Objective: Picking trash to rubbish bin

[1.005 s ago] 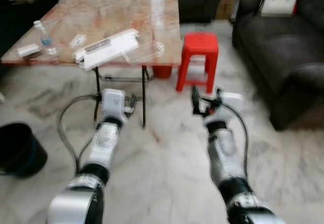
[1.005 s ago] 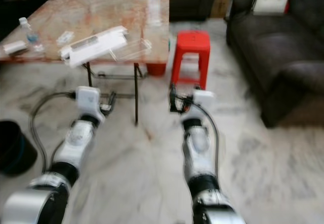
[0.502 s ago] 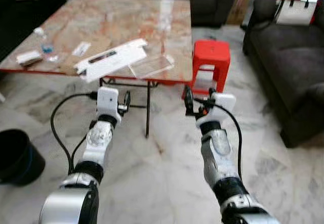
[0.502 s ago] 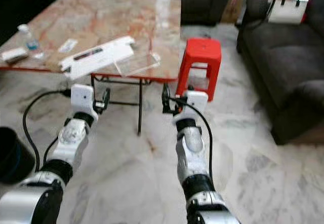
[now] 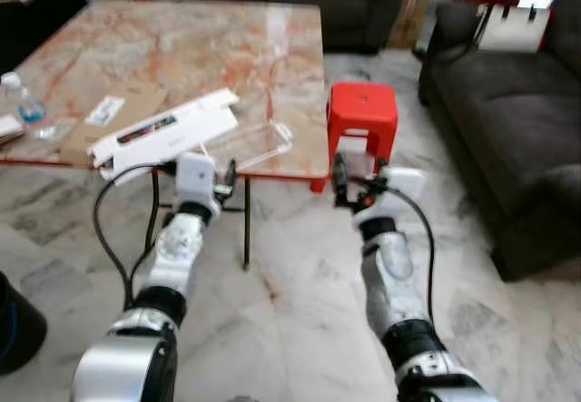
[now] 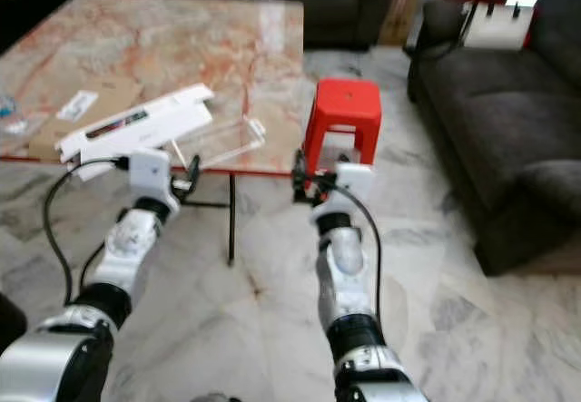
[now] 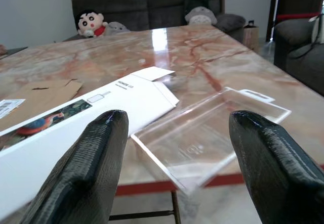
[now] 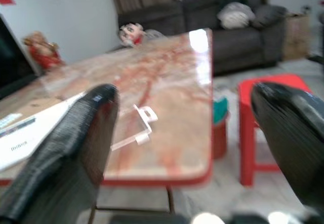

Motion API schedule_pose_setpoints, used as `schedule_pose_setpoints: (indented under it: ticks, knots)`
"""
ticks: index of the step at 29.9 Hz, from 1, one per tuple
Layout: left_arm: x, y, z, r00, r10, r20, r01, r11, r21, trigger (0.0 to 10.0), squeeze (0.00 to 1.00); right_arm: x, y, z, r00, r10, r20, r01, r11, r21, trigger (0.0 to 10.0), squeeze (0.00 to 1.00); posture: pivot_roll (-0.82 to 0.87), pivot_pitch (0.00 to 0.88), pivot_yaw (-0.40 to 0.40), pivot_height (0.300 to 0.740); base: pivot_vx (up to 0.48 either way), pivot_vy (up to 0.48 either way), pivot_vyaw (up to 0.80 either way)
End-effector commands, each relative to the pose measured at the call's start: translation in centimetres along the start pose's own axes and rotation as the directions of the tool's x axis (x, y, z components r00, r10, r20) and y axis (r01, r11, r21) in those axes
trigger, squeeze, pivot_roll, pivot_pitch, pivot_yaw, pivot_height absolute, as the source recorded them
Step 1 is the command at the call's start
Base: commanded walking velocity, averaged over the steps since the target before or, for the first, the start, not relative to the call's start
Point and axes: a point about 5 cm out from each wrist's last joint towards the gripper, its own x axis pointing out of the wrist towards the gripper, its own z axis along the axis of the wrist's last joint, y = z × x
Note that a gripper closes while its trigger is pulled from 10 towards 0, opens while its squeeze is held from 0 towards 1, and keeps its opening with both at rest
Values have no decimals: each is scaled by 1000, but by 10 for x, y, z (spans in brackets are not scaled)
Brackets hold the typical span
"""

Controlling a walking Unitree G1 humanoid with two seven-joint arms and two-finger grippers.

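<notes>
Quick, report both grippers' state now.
Left gripper: open, holding nothing, aimed at the clear plastic tray.
Right gripper: open, holding nothing, facing the table.

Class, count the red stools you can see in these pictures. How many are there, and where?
1. The red stool stands on the floor at the table's right corner, ahead of the right gripper. Others may hide beyond the picture.

Two silver, ribbed arms with black joint bands are being shown, each ending in a white wrist block; a black cable is being looped to each; the gripper fingers point(image 7: 81, 173) are being seen as black and textured
</notes>
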Motion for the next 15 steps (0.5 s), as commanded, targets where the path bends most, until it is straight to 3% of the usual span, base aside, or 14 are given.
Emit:
schedule_pose_setpoints:
  ticks: [1, 15]
  knots:
    - [2, -9, 3, 1000, -19, 12, 19, 1000, -14, 10000, 0, 0, -9, 4, 1000, -28, 11, 28, 1000, -3, 10000, 0, 148, 107, -14, 740, 480, 0, 0]
    - [3, -12, 5, 1000, -23, 22, 23, 1000, -19, 10000, 0, 1, -8, 5, 1000, -30, 11, 30, 1000, 3, 10000, 0, 149, 122, -15, 740, 480, 0, 0]
